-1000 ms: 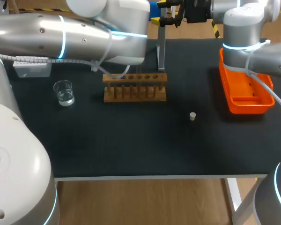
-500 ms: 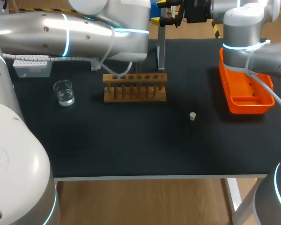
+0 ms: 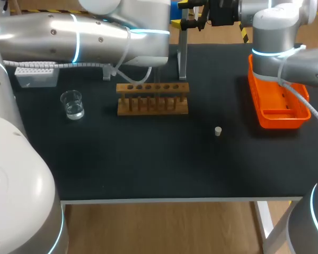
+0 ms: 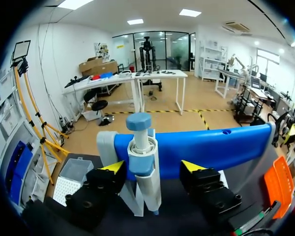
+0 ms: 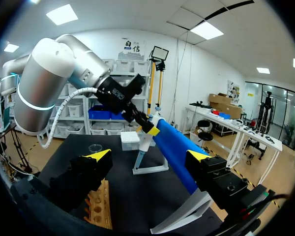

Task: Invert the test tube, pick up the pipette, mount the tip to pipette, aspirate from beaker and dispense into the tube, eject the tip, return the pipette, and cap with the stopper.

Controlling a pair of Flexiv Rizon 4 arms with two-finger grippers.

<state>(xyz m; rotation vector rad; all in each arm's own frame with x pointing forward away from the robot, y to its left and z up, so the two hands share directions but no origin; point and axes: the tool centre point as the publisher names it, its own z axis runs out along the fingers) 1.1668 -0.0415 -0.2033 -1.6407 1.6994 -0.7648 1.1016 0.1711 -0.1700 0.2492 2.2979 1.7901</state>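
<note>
Left gripper (image 4: 153,167) stands open around the pipette (image 4: 141,158).
Its yellow fingers (image 4: 117,167) are on the two sides of the pipette, which hangs on the blue bar (image 4: 211,147) of the stand (image 3: 183,55) at the far edge of the table (image 3: 148,164). The right gripper (image 5: 148,156) is wide open near the other end of this bar, holding nothing. The beaker (image 3: 72,104), wooden test tube rack (image 3: 152,99) and stopper (image 3: 218,131) stand on the table, well apart from both grippers.

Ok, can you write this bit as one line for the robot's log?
left fingers: open, pipette between them | right fingers: open, empty | stopper: on table
</note>
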